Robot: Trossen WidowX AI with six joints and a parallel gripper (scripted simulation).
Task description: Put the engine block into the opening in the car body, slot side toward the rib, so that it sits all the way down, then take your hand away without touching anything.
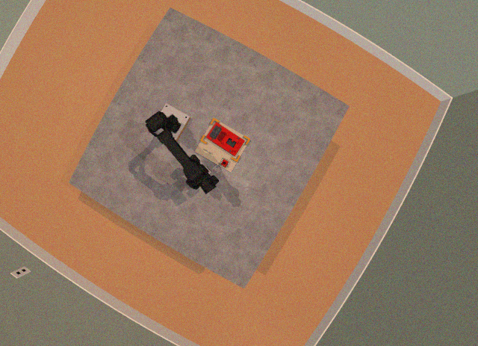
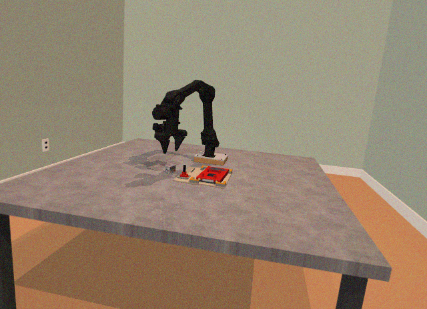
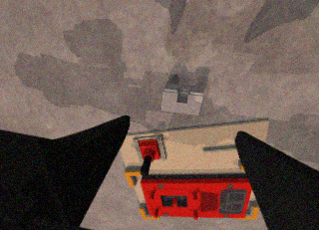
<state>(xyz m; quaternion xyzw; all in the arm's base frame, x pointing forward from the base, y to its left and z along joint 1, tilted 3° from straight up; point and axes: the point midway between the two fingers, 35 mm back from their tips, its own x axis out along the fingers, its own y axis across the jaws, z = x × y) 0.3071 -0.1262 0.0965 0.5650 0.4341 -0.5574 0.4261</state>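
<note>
The grey engine block (image 2: pixel 170 169) (image 3: pixel 183 106) stands on the table beside the tan board; a dark slot shows in its top and board-facing side in the wrist view. The arm hides most or all of it in the top view. The red car body (image 1: pixel 239 146) (image 2: pixel 221 175) (image 3: pixel 186 186) lies on the board between orange corner pieces. Its dark opening (image 3: pixel 168 201) is uncovered, with a small red rib inside. My gripper (image 2: pixel 171 151) (image 3: pixel 181 127) is open and empty, pointing down, well above the table and roughly over the block's area.
The tan board (image 1: pixel 231 167) (image 3: pixel 199 136) also carries a red piece (image 1: pixel 224 163) (image 2: pixel 184 174) (image 3: pixel 148 147) with an upright black post, close to the block. The arm's base plate (image 1: pixel 175 112) (image 2: pixel 220 157) stands behind the board in the exterior view.
</note>
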